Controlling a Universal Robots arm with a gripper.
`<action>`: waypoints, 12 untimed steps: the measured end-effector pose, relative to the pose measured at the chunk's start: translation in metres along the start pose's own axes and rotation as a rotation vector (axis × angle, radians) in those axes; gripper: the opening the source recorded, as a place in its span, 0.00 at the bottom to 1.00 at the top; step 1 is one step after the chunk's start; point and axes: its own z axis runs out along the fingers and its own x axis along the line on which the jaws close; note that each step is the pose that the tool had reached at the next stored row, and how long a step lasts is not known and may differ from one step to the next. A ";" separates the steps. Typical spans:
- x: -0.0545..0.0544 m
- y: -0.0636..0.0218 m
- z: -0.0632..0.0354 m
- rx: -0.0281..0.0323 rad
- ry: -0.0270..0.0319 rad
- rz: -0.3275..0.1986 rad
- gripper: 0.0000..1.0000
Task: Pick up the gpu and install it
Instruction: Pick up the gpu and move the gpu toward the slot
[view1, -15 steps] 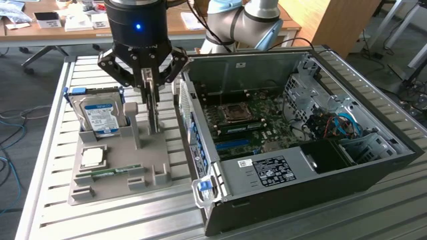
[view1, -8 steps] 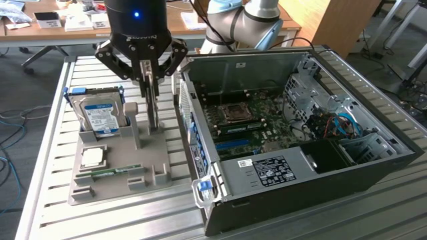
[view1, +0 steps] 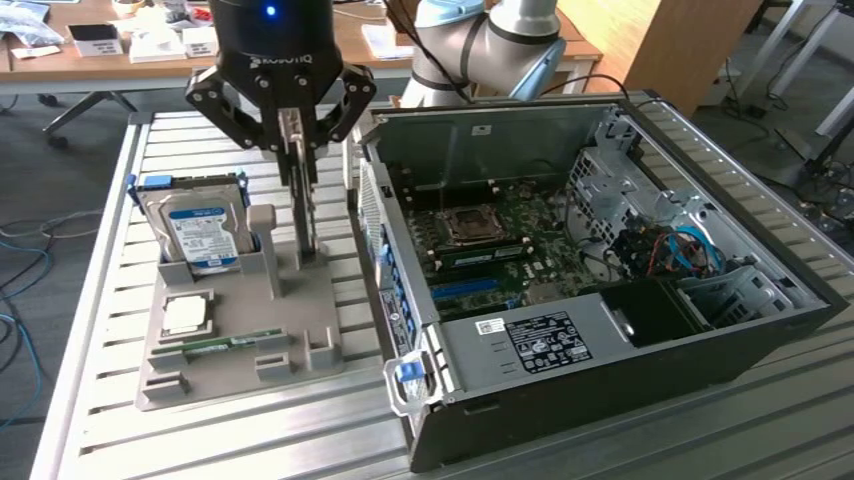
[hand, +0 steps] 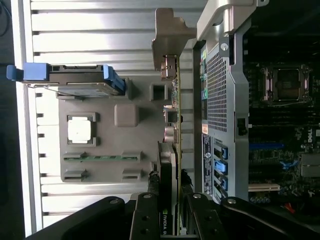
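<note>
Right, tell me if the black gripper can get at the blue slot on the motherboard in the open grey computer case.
Probably yes: the case lies open-side up and nothing covers the slot. The gripper is closed on the green gpu card at the grey holder.

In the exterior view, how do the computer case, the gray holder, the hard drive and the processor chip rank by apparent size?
Largest to smallest:
computer case
gray holder
hard drive
processor chip
</note>
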 end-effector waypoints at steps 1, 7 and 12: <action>0.000 0.0000 -0.0013 0.0000 0.0000 0.000 0.27; 0.000 0.0003 -0.0075 -0.0001 -0.0001 0.000 0.27; 0.000 0.0003 -0.0076 -0.0001 -0.0001 0.000 0.27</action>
